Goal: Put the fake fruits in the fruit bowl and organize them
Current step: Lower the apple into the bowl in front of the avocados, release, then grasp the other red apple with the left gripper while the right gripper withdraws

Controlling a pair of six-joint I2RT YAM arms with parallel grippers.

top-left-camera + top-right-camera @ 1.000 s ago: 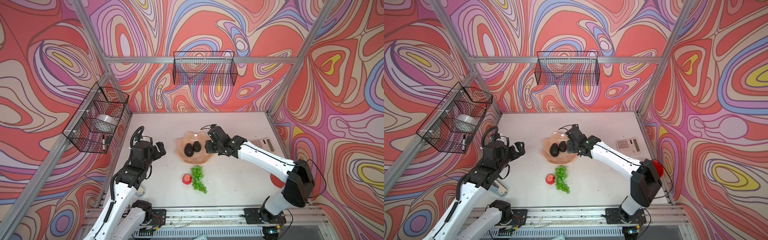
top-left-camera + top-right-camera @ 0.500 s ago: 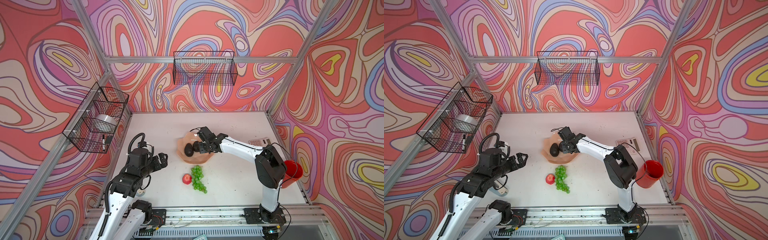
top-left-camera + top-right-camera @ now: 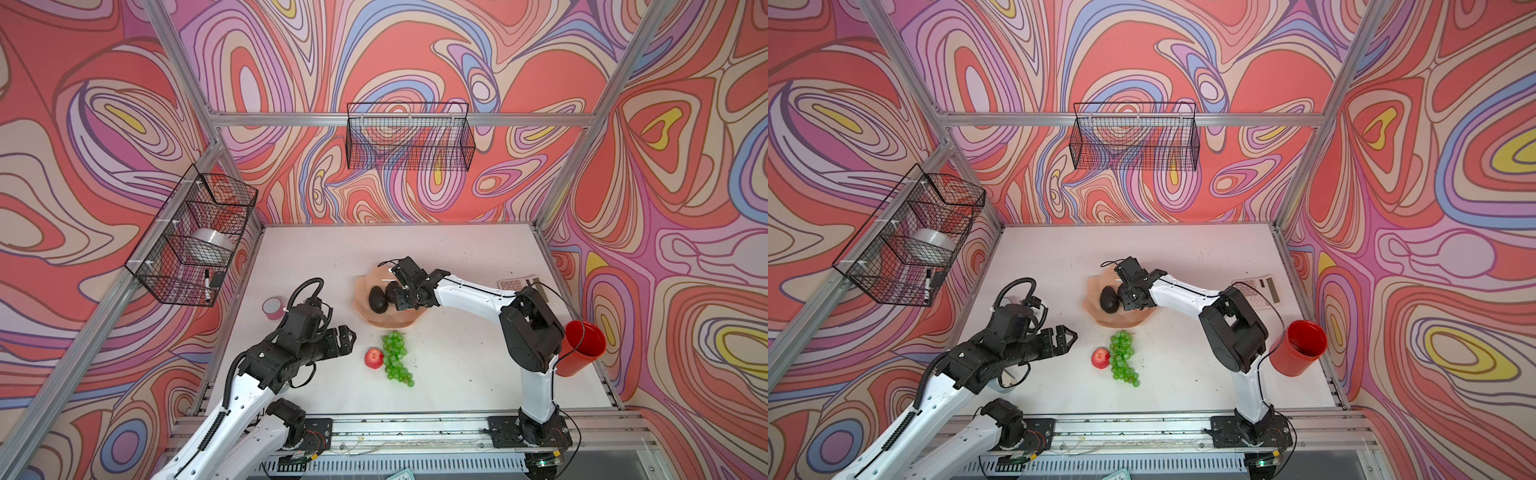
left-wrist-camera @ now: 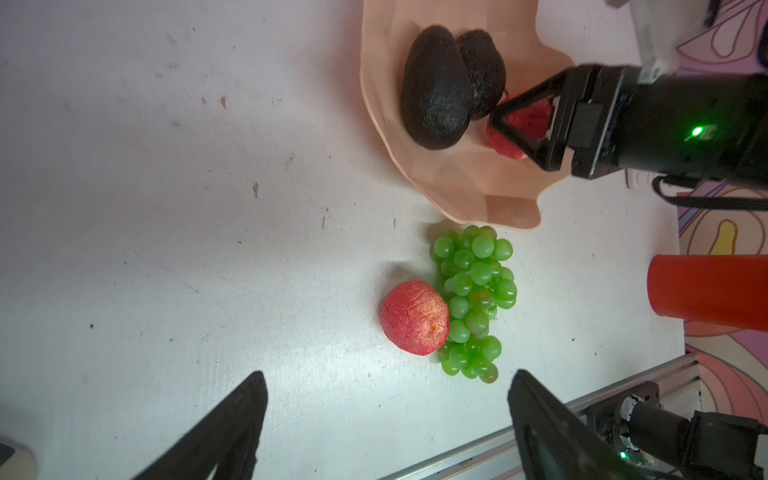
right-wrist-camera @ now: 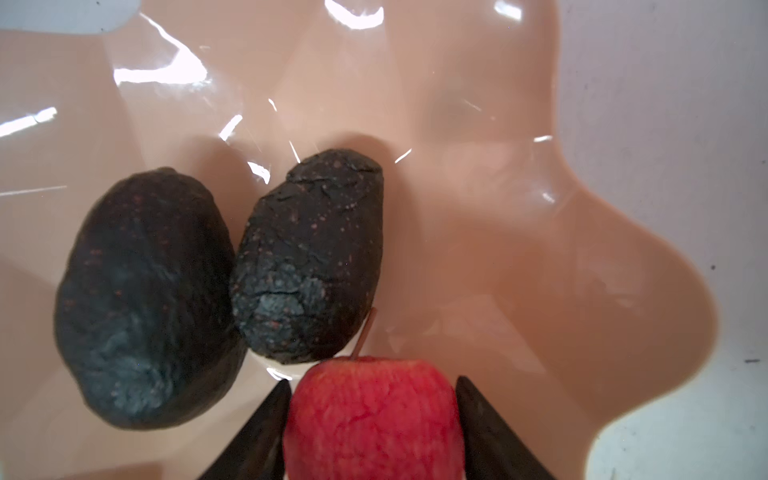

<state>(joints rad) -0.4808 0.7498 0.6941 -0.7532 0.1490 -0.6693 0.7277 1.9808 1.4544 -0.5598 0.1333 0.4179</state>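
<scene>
Moved right gripper [image 5: 372, 380] further into bowl [image 5: 561, 270] with one apple [image 5: 374, 419], beside both avocados [image 5: 311, 257]; flanking it, can't tell if gripped or released; swung left gripper [image 4: 387, 373] nearer, wide open, empty; left to do: second apple [image 4: 415, 318], grapes [image 4: 473, 291], touching on table [image 4: 187, 208].

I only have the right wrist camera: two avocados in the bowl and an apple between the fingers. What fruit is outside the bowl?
Observer: One red apple lies on the table, outside the bowl.
Operator: And the grapes?
Observer: The grape bunch lies on the table against that apple, close to the bowl's rim.
Operator: Where's the other arm?
Observer: The left gripper hangs open over the table, empty, with that apple ahead of it.
</scene>
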